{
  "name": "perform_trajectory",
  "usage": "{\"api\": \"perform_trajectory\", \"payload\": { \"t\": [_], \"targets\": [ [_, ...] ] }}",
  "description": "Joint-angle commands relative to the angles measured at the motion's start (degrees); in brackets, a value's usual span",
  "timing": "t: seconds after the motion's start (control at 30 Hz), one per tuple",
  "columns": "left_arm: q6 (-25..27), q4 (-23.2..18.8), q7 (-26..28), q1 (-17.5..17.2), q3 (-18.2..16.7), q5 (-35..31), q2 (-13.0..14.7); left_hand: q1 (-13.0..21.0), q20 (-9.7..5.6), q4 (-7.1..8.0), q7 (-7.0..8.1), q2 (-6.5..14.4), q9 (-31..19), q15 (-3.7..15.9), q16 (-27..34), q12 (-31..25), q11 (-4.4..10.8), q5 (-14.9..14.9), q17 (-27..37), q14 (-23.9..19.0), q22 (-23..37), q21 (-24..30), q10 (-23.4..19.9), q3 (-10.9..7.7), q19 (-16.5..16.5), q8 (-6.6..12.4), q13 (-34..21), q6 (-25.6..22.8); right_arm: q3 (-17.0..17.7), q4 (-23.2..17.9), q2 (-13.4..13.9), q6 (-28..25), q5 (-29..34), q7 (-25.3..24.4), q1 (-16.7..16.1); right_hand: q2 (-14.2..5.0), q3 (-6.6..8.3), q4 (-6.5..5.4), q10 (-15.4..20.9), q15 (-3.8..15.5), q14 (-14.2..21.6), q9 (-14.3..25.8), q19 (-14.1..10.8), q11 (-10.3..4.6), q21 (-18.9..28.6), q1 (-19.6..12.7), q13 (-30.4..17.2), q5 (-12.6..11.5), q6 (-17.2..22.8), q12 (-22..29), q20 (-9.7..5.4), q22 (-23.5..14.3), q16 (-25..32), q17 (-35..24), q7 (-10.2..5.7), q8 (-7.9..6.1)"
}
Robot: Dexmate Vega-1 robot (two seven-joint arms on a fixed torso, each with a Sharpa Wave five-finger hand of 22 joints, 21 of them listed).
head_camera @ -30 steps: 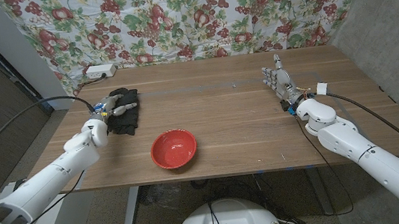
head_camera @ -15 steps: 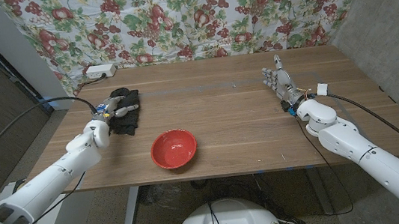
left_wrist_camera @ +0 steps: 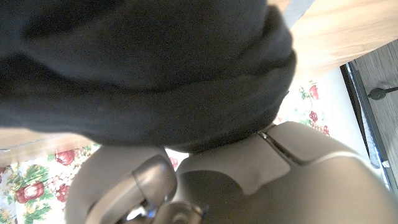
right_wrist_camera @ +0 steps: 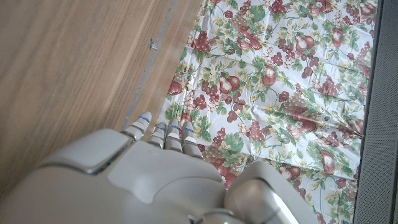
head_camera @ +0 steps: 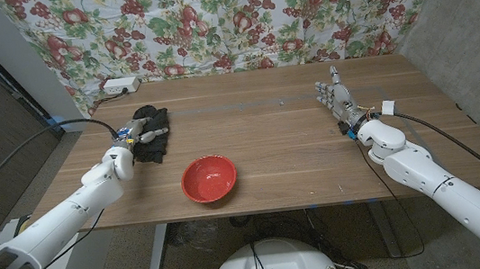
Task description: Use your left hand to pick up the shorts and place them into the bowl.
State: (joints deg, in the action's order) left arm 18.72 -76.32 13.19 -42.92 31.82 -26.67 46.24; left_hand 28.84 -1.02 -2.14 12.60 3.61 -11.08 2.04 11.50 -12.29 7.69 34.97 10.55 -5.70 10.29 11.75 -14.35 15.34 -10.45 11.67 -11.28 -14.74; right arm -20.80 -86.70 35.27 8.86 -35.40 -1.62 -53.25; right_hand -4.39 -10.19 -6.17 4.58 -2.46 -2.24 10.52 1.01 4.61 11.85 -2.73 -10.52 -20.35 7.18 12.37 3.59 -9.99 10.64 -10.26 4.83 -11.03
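The left hand (head_camera: 141,128) is lying on the black shorts (head_camera: 151,141) at the far left part of the wooden table (head_camera: 296,146), its fingers reaching over the top of the crumpled cloth. Compared with a second ago, the hand is sitting slightly farther in over the shorts and a little more toward the bowl side, and the forearm behind it is lying a touch lower. The shorts are looking a bit more bunched under the fingers than before, though they are still resting on the table in the same place. Whether the fingers are actually pinching the cloth or just pressing on it cannot be told from the head view. In the left wrist view the shorts (left_wrist_camera: 149,68) are sitting right against the back of the hand (left_wrist_camera: 249,180), touching it, and part of the hand is hidden behind the dark fabric.

The red bowl (head_camera: 209,177) is standing near the front edge of the table, apart from the shorts, with nothing in it, unchanged from before.

The right hand (head_camera: 335,96) is waiting at the far right part of the table, fingers straight and close together, holding nothing, just as it was a second ago. In the right wrist view its fingertips (right_wrist_camera: 144,118) are pointing toward the flowered cloth (right_wrist_camera: 261,81) hanging behind the table.
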Motion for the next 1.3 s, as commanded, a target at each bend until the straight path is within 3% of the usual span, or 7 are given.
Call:
{"api": "perform_trajectory", "payload": {
  "t": [0.03,0.2,0.4,0.57,0.83,1.1,1.3],
  "targets": [
    [0.6,0.2,0.6,-0.9,-0.2,0.4,-0.5,0.7,0.01,-0.28,-0.04,0.1,-0.2,5.3,0.5,0.0,0.24,0.3,0.3,-0.7,0.2,0.5,-0.5,0.14,-0.9,0.35,-0.1,-0.6,-0.1,-0.4,0.3,-0.8,0.1,0.1,0.4,-0.03,-0.27,0.07,0.4,0.21,-0.3,0.1,-0.4,-0.21,-0.1,0.0,-0.2,-0.1,0.4,0.4,-0.1,-0.3,0.0,-0.2,0.03,-0.03],
    [0.8,0.3,0.8,-1.0,-0.3,0.5,-0.7,1.0,0.2,-0.38,-0.04,0.3,-0.2,5.29,0.9,-0.1,0.26,0.4,0.4,-1.8,0.3,0.8,-0.6,0.05,-1.8,0.52,-0.2,-1.1,-0.2,-0.4,0.4,-0.7,0.3,0.1,0.6,-0.04,-0.27,0.07,0.4,0.2,-0.4,0.1,-0.4,-0.13,-0.1,0.0,-0.2,-0.1,0.4,0.4,-0.09,-0.3,0.0,-0.2,-0.05,-0.02],
    [1.2,0.4,0.7,-0.9,0.0,0.2,-1.0,2.4,0.59,-0.98,-0.03,1.0,-0.3,6.59,2.0,-1.0,1.1,0.6,0.8,-5.4,0.7,1.7,-2.7,-0.44,-4.1,1.3,-0.5,-3.5,-0.1,-0.6,0.4,-0.9,0.3,0.0,0.6,-0.03,-0.28,0.07,0.4,0.26,-0.3,0.1,-0.4,-0.14,-0.1,0.0,-0.2,-0.1,0.3,0.3,-0.06,-0.3,0.0,-0.2,-0.06,0.0],
    [1.1,0.9,0.5,-0.7,0.2,0.2,-1.2,3.0,0.28,-1.24,-0.03,1.3,-0.3,7.0,2.7,-1.1,1.27,0.6,1.2,-7.1,1.0,2.1,-3.3,-0.62,-5.2,0.98,-0.6,-3.0,-0.1,-0.8,0.6,-0.8,0.4,-0.1,0.4,-0.03,-0.28,0.07,0.4,0.22,-0.4,0.1,-0.4,-0.15,-0.1,0.0,-0.2,-0.1,0.3,0.3,-0.06,-0.3,0.0,-0.2,-0.02,0.01],
    [1.7,0.8,0.7,-1.0,0.5,-0.1,-1.8,4.3,-1.07,-1.85,-0.35,1.9,-0.4,7.8,4.0,-1.9,1.95,0.6,2.0,-9.5,1.7,3.1,-5.9,-1.05,-7.0,2.09,-1.2,-6.5,0.2,-0.9,0.6,-1.0,-0.1,-0.1,0.3,-0.03,-0.29,0.07,0.4,0.25,-0.4,0.1,-0.4,-0.21,-0.2,0.0,-0.2,-0.1,0.3,0.3,-0.09,-0.3,0.0,-0.2,-0.05,0.02],
    [2.6,0.3,1.6,-1.6,0.3,-0.2,-2.1,7.3,-2.57,-3.34,-3.76,3.0,-1.7,7.93,6.0,-3.1,2.86,0.3,3.6,-12.6,2.9,4.7,-9.6,-2.24,-9.2,6.29,-2.5,-15.9,0.3,-0.6,0.4,-0.2,0.3,-0.5,0.0,-0.06,-0.28,0.07,0.5,0.34,-0.3,0.1,-0.4,-0.15,-0.2,0.0,-0.2,-0.1,0.5,0.4,-0.08,-0.3,0.0,-0.2,-0.16,-0.05],
    [2.8,0.0,1.9,-1.8,0.3,-0.3,-2.2,9.1,-3.1,-4.15,-3.92,4.0,-2.3,8.41,6.9,-3.7,3.51,0.2,4.2,-14.1,3.5,5.3,-11.2,-3.27,-9.8,7.36,-3.1,-17.4,0.4,-0.6,0.3,0.6,0.6,-0.8,-0.3,-0.08,-0.28,0.07,1.2,0.62,0.0,0.1,-0.6,-0.4,-0.2,0.0,-0.2,-0.1,1.0,0.6,-0.13,-0.3,0.1,-0.2,-0.23,-0.21]
  ]
}}
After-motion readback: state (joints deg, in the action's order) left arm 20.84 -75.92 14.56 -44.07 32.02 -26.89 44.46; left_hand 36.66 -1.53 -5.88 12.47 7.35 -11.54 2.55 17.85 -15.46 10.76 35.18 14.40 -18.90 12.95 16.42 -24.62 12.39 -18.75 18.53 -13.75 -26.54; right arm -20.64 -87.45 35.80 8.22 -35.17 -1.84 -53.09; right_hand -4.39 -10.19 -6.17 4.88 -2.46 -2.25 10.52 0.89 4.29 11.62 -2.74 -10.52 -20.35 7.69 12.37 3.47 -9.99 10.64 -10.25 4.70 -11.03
